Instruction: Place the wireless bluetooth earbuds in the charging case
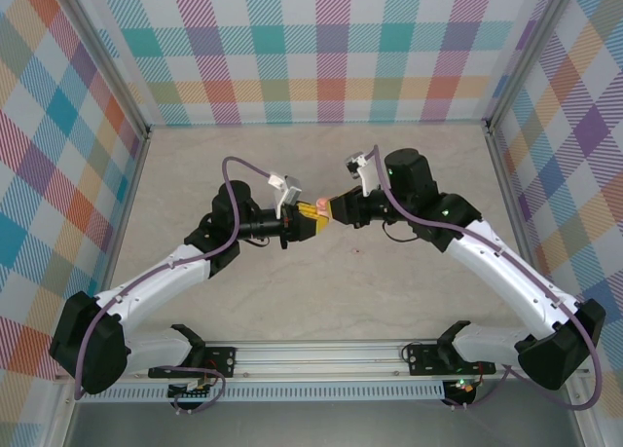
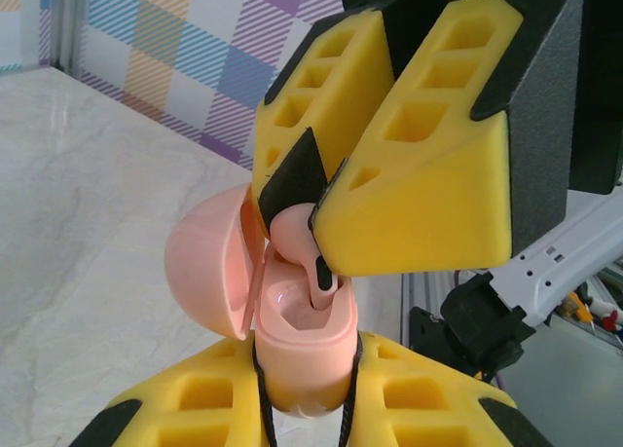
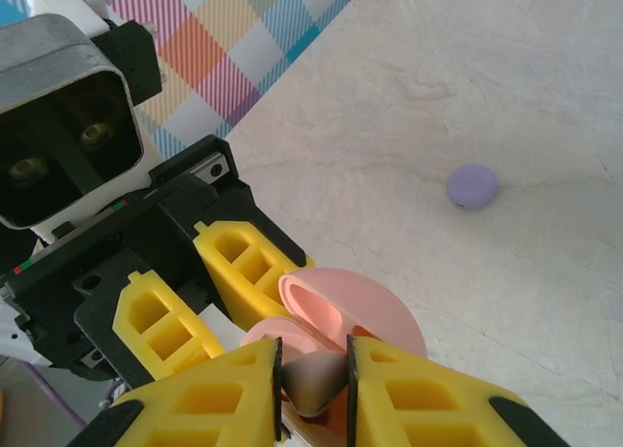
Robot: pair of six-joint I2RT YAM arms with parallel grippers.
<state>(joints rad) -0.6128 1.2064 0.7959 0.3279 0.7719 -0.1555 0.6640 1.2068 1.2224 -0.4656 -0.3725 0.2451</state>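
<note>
Above the middle of the table my left gripper [image 1: 304,216] is shut on a pink charging case [image 2: 302,354]. The case stands upright between the yellow fingers, and its round lid [image 2: 209,272] is swung open to the left. My right gripper [image 3: 313,369] meets it from the other side, shut on a pale pinkish earbud [image 3: 317,389]. In the left wrist view the earbud [image 2: 295,235] has its stem pointing down into the case's open well. The right gripper's fingers [image 2: 428,165] hide the top of the bud.
A small purple round case [image 3: 473,186] lies on the pale marble-like table [image 3: 506,67] beyond the grippers. Checked walls enclose the table on three sides. A metal rail [image 1: 321,354] with both arm bases runs along the near edge.
</note>
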